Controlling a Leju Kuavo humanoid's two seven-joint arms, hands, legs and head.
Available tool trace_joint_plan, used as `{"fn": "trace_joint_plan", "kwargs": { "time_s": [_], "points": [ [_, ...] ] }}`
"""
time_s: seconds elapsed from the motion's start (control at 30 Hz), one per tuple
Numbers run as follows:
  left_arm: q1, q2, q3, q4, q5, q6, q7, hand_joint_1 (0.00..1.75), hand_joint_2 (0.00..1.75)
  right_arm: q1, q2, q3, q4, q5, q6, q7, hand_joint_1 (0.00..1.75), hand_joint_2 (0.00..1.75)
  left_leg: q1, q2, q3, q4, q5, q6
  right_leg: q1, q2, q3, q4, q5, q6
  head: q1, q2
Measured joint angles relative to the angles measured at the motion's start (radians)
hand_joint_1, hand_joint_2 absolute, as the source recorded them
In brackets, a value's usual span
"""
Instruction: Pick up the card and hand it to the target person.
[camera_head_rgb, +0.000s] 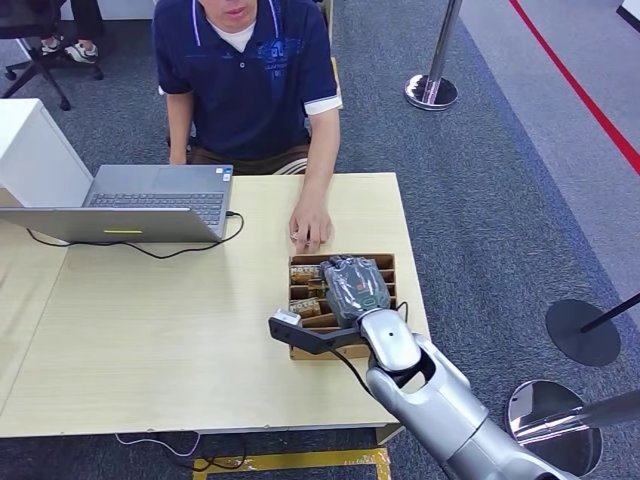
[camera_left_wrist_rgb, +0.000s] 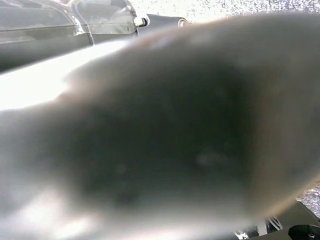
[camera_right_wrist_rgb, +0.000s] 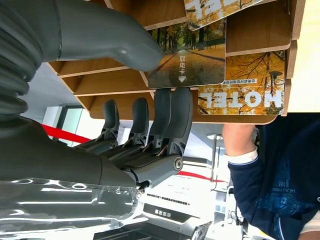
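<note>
laptop (camera_head_rgb: 155, 203) sits upper left of the frame on the table (camera_head_rgb: 189, 330); card rack (camera_head_rgb: 302, 290) right of centre, person's hand (camera_head_rgb: 310, 224) just above it.

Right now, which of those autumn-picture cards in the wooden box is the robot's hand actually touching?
The card with the tree-lined road and the small white arrow: the right hand has its thumb on its edge. The HOTEL card beside it lies untouched.

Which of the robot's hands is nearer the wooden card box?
Right. The right hand is over the wooden card box, fingers at a card. The left hand's place cannot be told.
</note>
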Motion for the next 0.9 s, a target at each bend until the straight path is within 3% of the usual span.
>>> {"fn": "trace_joint_plan", "kwargs": {
  "time_s": [0.3,0.57,0.9],
  "points": [
    [0.0,0.0,0.0,0.0,0.0,0.0,-0.002,0.0,0.0,-0.011,0.012,0.0,0.02,0.0,0.003,0.0,1.08,1.75,0.0,0.0,0.0,0.0,0.0,0.0,0.0,0.0,0.0,0.0,0.0,0.0,0.0,0.0],
    [0.0,0.0,0.0,0.0,0.001,0.0,-0.006,0.0,0.0,-0.021,0.018,0.0,0.033,-0.001,0.005,0.0,0.96,1.75,0.0,0.0,0.0,0.0,0.0,0.0,0.0,0.0,0.0,0.0,0.0,0.0,0.0,0.0],
    [0.0,0.0,0.0,0.0,0.004,0.0,-0.011,0.0,0.0,-0.022,0.023,0.0,0.045,-0.002,0.005,0.0,0.95,1.75,0.0,0.0,0.0,0.0,0.0,0.0,0.0,0.0,0.0,0.0,0.0,0.0,0.0,0.0]
  ]
}}
